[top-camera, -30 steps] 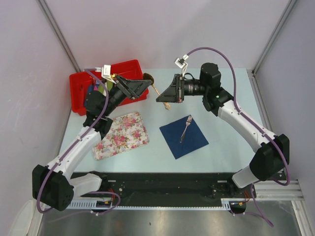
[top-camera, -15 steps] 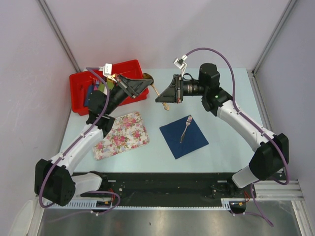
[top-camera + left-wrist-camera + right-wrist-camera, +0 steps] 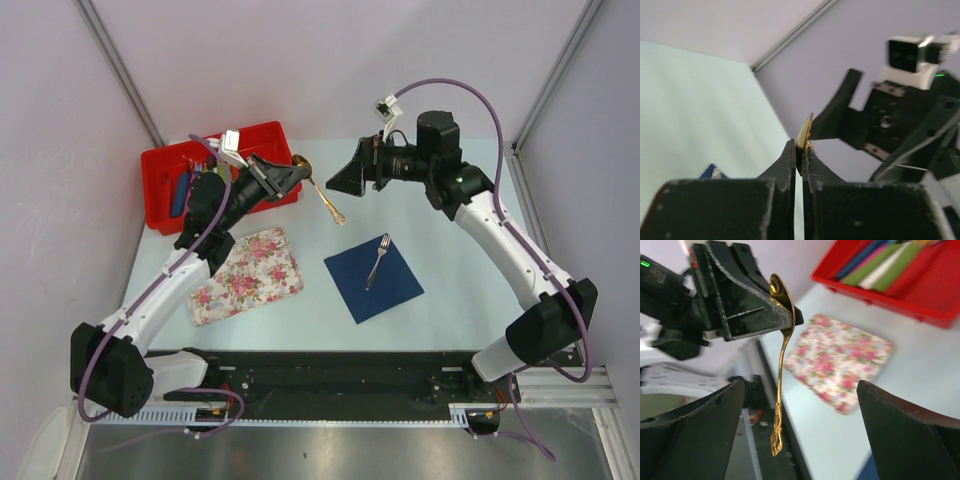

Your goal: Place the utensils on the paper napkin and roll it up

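Pinching spoon (image 3: 781,365) bowl, left jaws closed, right jaws seemingly clear

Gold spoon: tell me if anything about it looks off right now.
The gold spoon hangs in mid-air, pinched by its bowl in the shut left gripper, handle dangling free. Odd only because the fork already lies on the navy napkin.

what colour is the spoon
Shiny gold all over; the slim metal spoon shows best in the right wrist view.
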